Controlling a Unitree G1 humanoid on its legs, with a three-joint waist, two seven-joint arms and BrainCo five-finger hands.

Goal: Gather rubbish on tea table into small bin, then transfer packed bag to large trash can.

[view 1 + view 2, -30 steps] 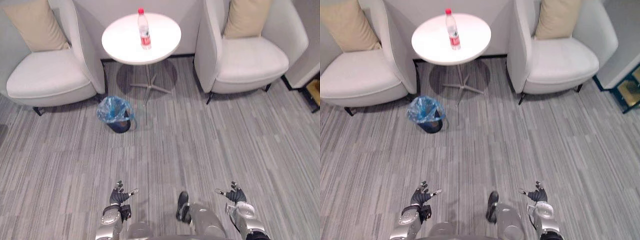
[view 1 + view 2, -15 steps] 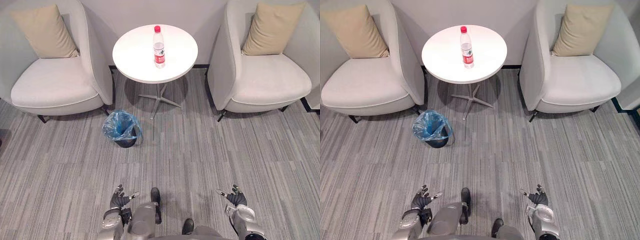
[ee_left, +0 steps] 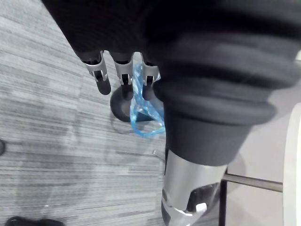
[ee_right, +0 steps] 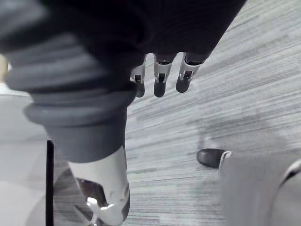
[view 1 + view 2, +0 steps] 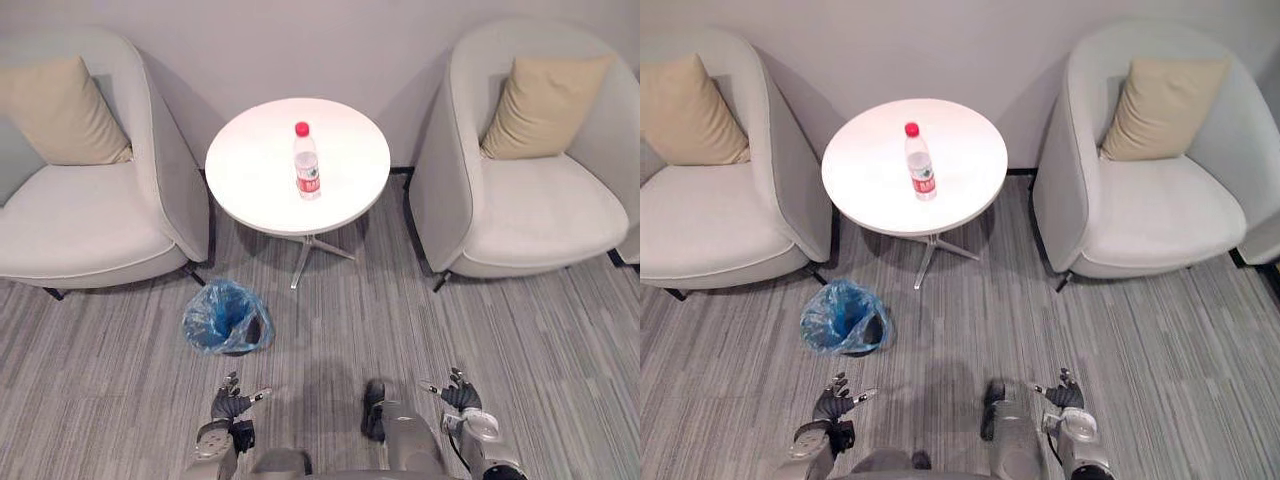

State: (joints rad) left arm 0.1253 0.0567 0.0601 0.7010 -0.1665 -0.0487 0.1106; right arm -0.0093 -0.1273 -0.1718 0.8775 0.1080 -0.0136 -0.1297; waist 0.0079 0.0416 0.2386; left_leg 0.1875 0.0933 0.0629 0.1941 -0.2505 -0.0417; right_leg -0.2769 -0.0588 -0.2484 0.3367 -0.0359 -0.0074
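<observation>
Whole-view shift against the frame a second ago: tea table (image 5: 250,180), bin and chairs slide together, so the camera has moved with me, not the things. Table looks closer now.

Nearest: left hand (image 5: 232,404) and right hand (image 5: 457,396) hang low over the grey carpet (image 5: 330,330). Both have fingers loose and spread, holding nothing.

Next out, on my left: small bin (image 5: 225,318) stands on the carpet, lined with a blue bag (image 3: 141,110), mouth open. It is just beside the table's foot (image 5: 312,250) and near the left armchair (image 5: 80,220).

Beyond: bottle (image 5: 306,165), red cap, upright near the middle of the round top. I see nothing else on the top.

Judgement: the step in hand is the approach to the bin. Stop square to the table edge, with the bin off to my side and not underfoot. Bottle is tall and narrow, so keep clear of it, or it may tip and roll.

Farthest: right armchair (image 5: 540,210), a tan cushion (image 5: 545,105) in each chair, wall (image 5: 300,40) behind. Chairs flank the table closely.
</observation>
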